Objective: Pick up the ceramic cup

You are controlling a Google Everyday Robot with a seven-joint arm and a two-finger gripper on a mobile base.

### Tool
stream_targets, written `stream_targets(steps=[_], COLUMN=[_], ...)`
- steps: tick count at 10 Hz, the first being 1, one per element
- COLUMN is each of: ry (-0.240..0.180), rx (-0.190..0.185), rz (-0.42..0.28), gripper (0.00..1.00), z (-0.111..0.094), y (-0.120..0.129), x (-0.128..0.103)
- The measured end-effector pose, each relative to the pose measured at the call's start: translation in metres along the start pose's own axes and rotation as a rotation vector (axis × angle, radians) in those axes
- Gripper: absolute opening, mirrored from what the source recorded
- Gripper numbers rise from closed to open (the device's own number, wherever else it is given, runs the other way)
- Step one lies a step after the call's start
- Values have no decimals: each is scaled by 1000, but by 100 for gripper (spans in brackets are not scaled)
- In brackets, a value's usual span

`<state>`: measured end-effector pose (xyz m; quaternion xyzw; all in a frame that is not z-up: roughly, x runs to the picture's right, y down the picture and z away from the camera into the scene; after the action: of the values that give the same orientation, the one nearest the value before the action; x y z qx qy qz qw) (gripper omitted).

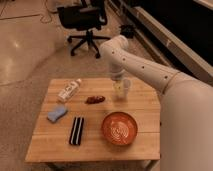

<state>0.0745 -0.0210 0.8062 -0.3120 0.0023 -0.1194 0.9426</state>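
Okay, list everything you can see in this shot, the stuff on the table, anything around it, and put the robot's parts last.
table: one, light wood, centre of view
ceramic cup: one, pale cream, upright near the table's far edge
bottle: one, white with a label, lying at the far left
small item: one, reddish brown, between bottle and cup; unclear what it is
pad: one, blue, left side
bar: one, black with a pale stripe, front, left of the bowl
bowl: one, orange with a pattern, front right
office chair: one, black, on the floor beyond the table
arm: one, white, reaching in from the right
claw: one, at the cup's rim
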Motion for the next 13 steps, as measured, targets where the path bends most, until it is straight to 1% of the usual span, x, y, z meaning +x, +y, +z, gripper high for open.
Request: stream_targets(steps=[2, 4, 6, 8, 10, 13], ry=[-6, -15, -29, -46, -58, -74], rx=[9, 10, 6, 3, -5, -8], rz=[7, 34, 61, 76, 94, 100], gripper=[80, 80, 80, 80, 80, 80], z=[10, 27, 43, 53, 67, 84], y=[-5, -8, -12, -14, -12, -13], x=[7, 24, 41, 48, 60, 63])
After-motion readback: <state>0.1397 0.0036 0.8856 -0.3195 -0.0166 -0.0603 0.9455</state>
